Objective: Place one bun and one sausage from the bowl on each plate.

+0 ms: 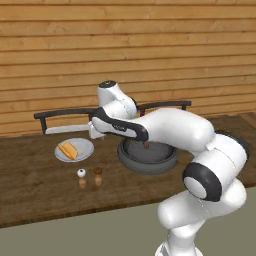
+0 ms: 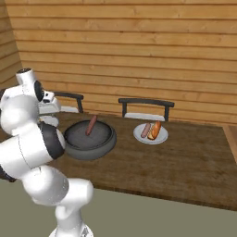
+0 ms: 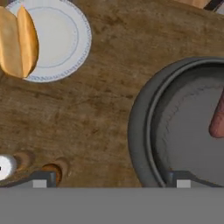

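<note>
The 2 dark fingers [image 3: 43,179] are standing wide apart, gripping nothing, in the air beside the wide, shallow, dark grey bowl [image 3: 140,131] on the brown wooden table [image 3: 100,109]. 1 reddish-brown sausage [image 2: 91,125] is lying inside the bowl. Beyond, a flat light grey plate [image 1: 86,148] is carrying 1 golden bun [image 1: 68,150]. Another light grey plate [image 2: 139,134] is holding a bun and a sausage.
</note>
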